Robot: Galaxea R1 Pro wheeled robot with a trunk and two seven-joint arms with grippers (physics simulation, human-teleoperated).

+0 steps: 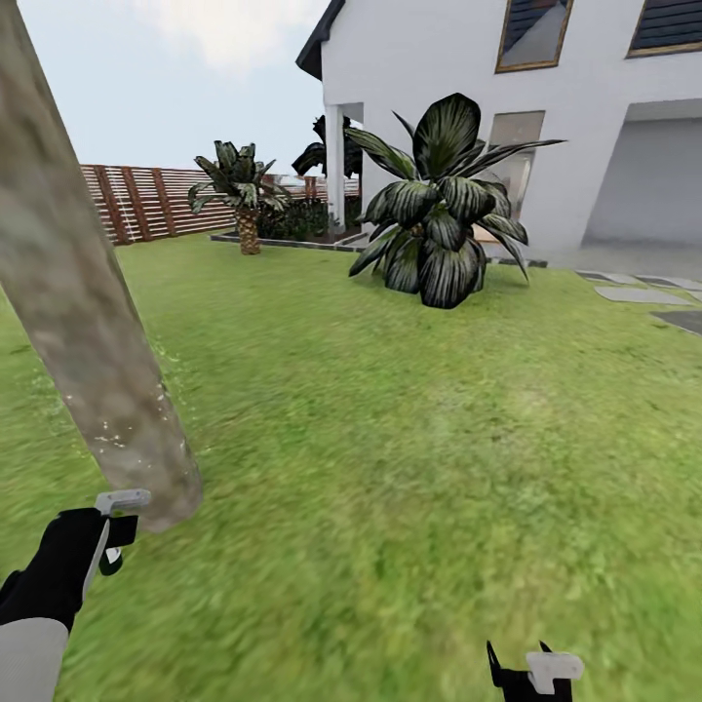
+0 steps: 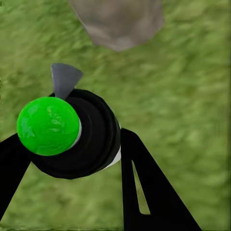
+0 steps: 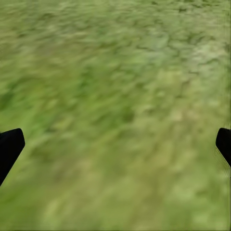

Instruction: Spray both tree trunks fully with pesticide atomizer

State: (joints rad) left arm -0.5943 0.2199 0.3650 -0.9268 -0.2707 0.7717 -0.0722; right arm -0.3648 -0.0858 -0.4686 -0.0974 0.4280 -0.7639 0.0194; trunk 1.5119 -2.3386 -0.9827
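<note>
Lawn (image 1: 409, 439) fills the scene, house (image 1: 507, 107) and fence (image 1: 136, 200) far back, big dark-leaved plant (image 1: 439, 214) mid-field, not a target. Trunk (image 1: 78, 292) is close at left, leaning across the head view, base just ahead of the left gripper (image 1: 109, 534); parked this near so spray reaches the bark, I'd guess. Faint white specks of pesticide (image 1: 122, 429) sit on the lower trunk and in the grass just beside it, so coverage looks partial, upper bark bare. Left gripper is clamped on the atomizer (image 2: 72, 132): wrist view has both fingers hugging the black body, green cap toward the camera, grey nozzle pointing at the trunk base. Right gripper (image 1: 531, 673) hangs low over bare grass, jaws spread, holding nothing; looks idle, kept clear of the spray line.
</note>
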